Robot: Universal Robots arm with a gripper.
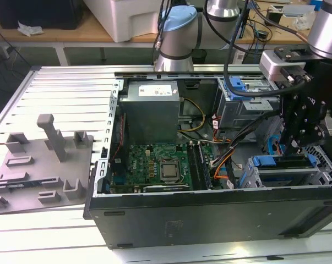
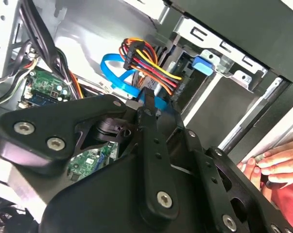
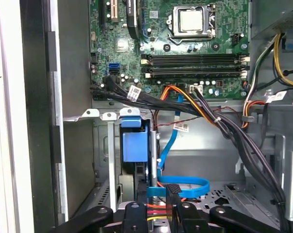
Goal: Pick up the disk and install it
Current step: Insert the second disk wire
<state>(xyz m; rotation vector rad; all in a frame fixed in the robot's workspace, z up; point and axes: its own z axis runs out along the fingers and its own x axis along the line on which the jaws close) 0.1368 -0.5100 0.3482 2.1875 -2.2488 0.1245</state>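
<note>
An open computer case (image 1: 210,214) is laid on its side on the slatted bench (image 1: 55,88), towards the edge at the exterior view's right. The gripper (image 1: 298,147) is hung inside the case at its near corner on that side, pointed straight down over the drive cage (image 1: 252,179). The disk (image 1: 281,162) is seen just in front of it, seated upright in the top of that cage. Only its blue end pieces and the dark body between them are shown. Its long axis is run parallel to the case's near wall, so the disk lies in front of the tool rather than off to either side. The gripper's tip is brought down behind the blue end pieces. In the first wrist view a blue data cable (image 3: 185,183) is looped just beside the tool. In the second wrist view a person's hand (image 2: 275,162) is rested against the case's outer edge.
</note>
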